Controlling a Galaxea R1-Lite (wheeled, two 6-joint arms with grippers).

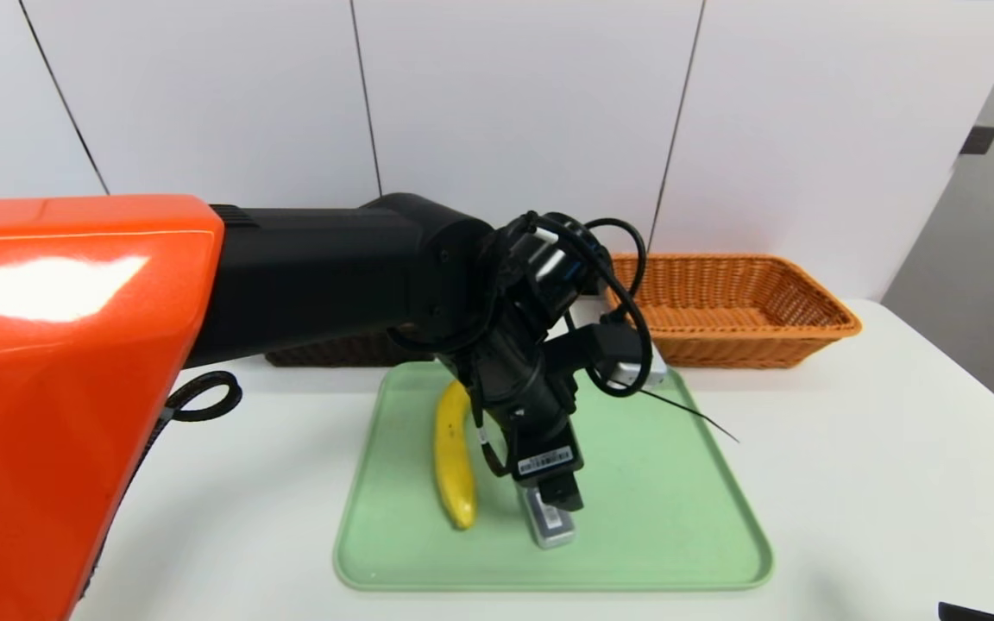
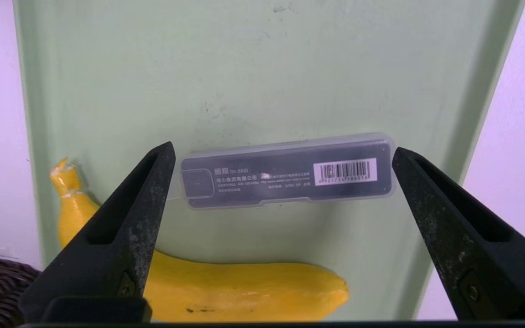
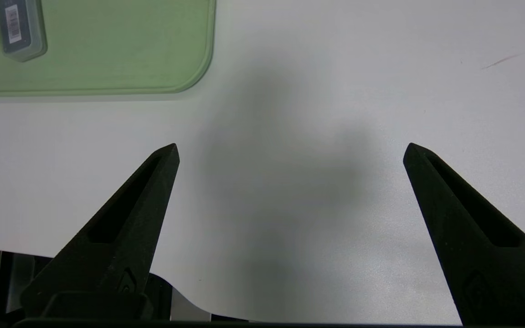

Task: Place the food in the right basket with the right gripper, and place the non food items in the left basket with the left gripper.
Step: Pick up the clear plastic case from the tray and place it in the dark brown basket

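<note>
A: Where is the left gripper (image 2: pixel 280 155) just now?

B: Low over the green tray (image 1: pixel 678 517), jaws released and spread wide. In the left wrist view the grey case (image 2: pixel 287 171) lies flat on the tray between the two black wedge tips, its long side running across the gap from one tip toward the other. Neither tip touches it.

A: What sort of case?

B: Slim, rectangular, with rounded corners: dark inside a frosted clear plastic shell, printed text on one part and a white barcode sticker near one end. In the head view only its near end shows beneath the gripper.

A: And the banana (image 1: pixel 452 457)?

B: On the same tray, just left of the case, lengthwise from far to near. Smooth yellow skin, slightly curved, stem at the far end. It lies apart from the case and outside the jaws.

A: The baskets?

B: The right basket (image 1: pixel 739 310), orange-tan woven wicker with flared sides, stands on the white surface (image 1: pixel 894 448) beyond the tray's far right corner. The left basket (image 1: pixel 333 352), dark brown weave, is mostly hidden behind the black and orange arm.

A: The right gripper (image 3: pixel 290 150)?

B: Parked over bare surface near the tray's right near corner, jaws released wide, with nothing between them.
</note>
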